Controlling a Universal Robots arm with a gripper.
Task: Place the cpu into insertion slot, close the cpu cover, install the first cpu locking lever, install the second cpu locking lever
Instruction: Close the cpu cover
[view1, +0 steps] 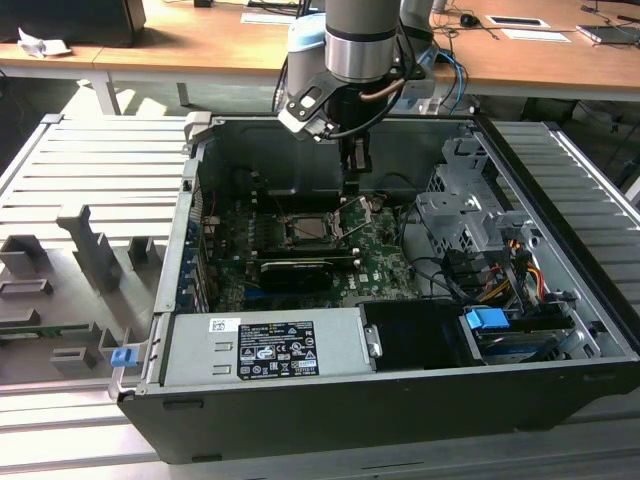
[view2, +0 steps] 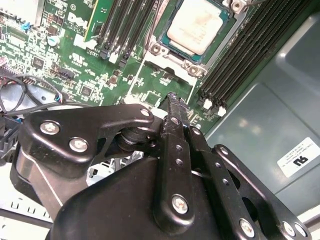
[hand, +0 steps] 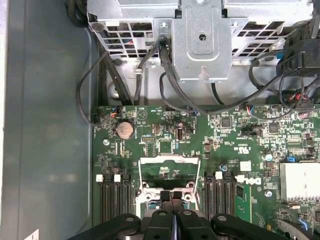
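While flat, cpu (view2: 196, 27) face-up.

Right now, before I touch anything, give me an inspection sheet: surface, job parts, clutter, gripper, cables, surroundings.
Surface: green motherboard inside open computer case on ribbed grey bench.
Job's things: cpu seated in insertion slot; cpu cover standing open.
Clutter: grey fixture blocks on bench at the exterior view's left.
Grippers: gripper shut, tips beside the cpu cover; contact unclear.
Cables: black leads near drive cage.
Surroundings: wooden desks behind.
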